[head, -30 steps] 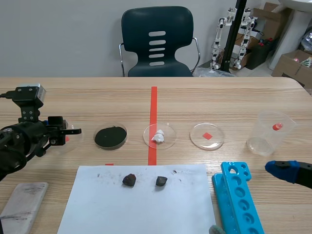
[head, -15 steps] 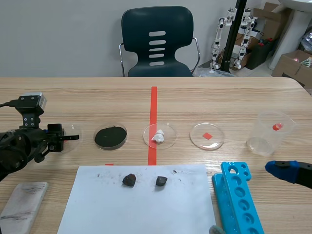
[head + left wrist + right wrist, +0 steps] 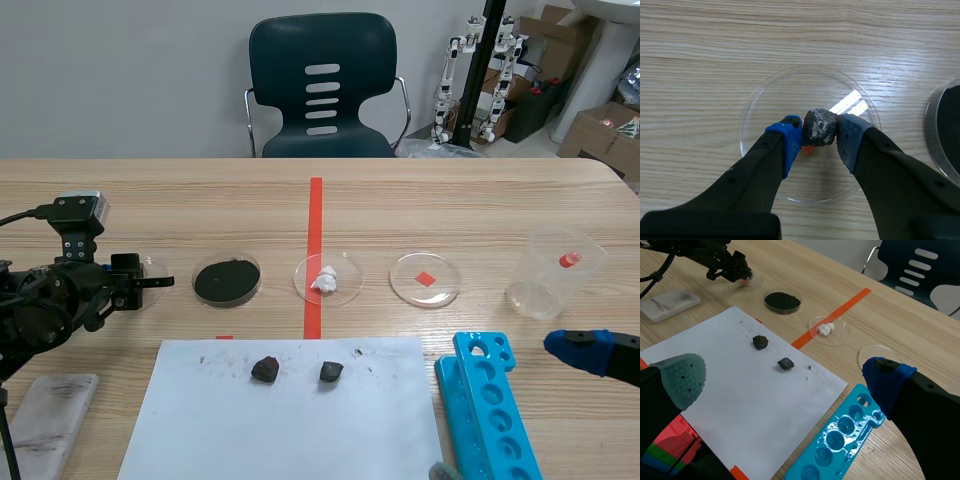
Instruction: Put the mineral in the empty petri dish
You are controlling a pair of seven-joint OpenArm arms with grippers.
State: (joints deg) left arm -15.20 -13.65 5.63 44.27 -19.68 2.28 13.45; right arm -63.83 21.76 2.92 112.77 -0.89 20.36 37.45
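My left gripper is shut on a dark grey mineral, held just over the middle of an empty clear petri dish. In the scene view that gripper sits at the table's far left, over the dish, which it partly hides. Two more dark minerals lie on a white paper sheet. My right gripper stands open above the table's right front, holding nothing.
Along the middle row stand a dish of black powder, a dish with a white lump, and a clear dish over a red mark. A plastic cup and a blue tube rack are at the right. A grey block lies front left.
The left arm has shifted a little to the right and lower with the mineral in its gripper, closing in over the far-left dish. The right arm has not moved.
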